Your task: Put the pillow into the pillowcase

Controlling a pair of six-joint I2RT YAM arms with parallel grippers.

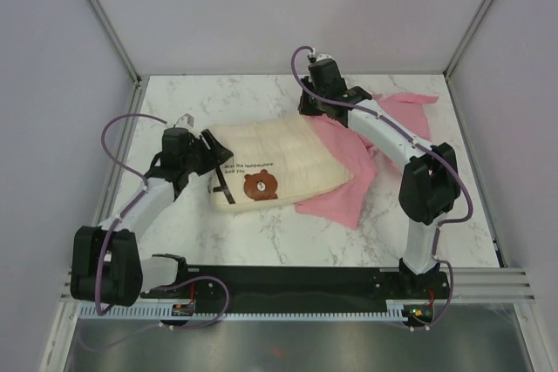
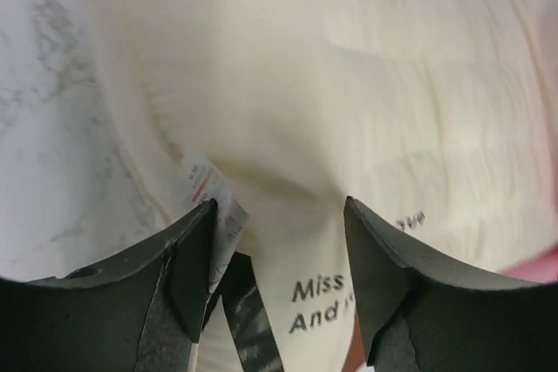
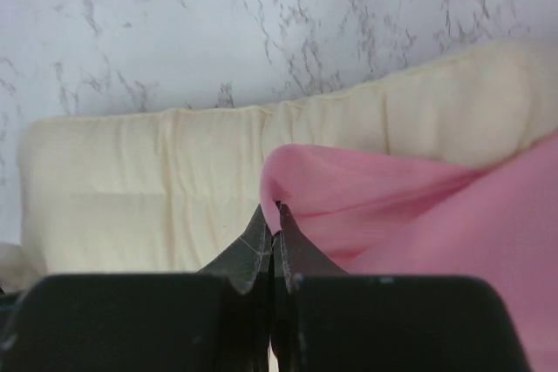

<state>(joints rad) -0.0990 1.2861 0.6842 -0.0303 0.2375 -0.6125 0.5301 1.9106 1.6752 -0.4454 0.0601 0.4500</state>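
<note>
The cream quilted pillow, with its brown bear face, lies in the middle of the marble table, its right end over the pink pillowcase. My left gripper is at the pillow's left end. In the left wrist view it is open, its fingers either side of the pillow by the white label and dark text. My right gripper is at the pillow's far edge. In the right wrist view it is shut on a fold of the pillowcase, lifted over the pillow.
The marble table is walled in by white panels at the back and both sides. More pink fabric lies bunched at the back right. A black rail with the arm bases runs along the near edge.
</note>
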